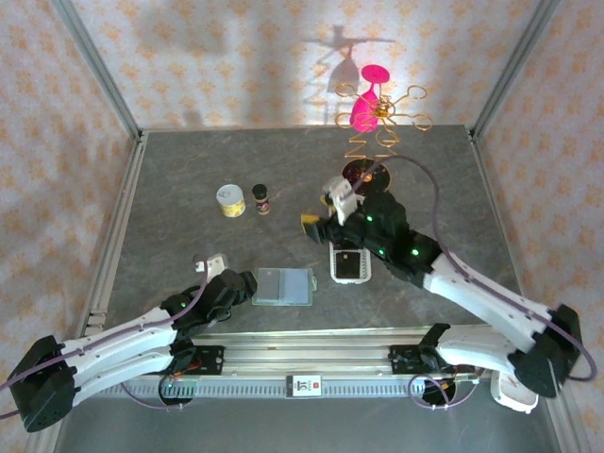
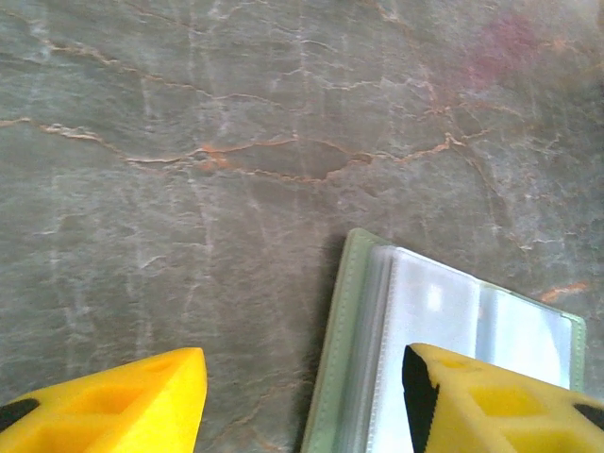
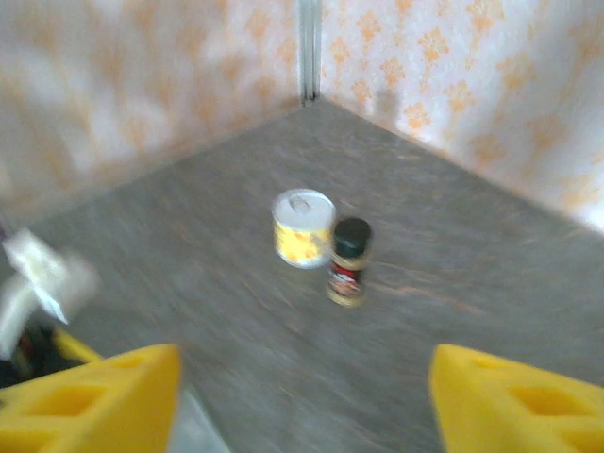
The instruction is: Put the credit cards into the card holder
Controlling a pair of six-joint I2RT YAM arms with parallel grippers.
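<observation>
left wrist: left gripper (image 2: 302,366) wide over card holder (image 2: 425,302) — right gripper (image 3: 304,366) wide, both empty.

The tabletop (image 2: 189,142) looks like matt grey veined stone. The card holder (image 2: 342,321) has a matt sage-green stitched cover and glossy clear plastic sleeves. The can (image 3: 303,229) carries a metallic-looking lid

Card holder (image 2: 444,311) partly beyond bottom edge

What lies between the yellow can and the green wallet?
Nothing: the top view shows bare table between can and wallet.
</observation>
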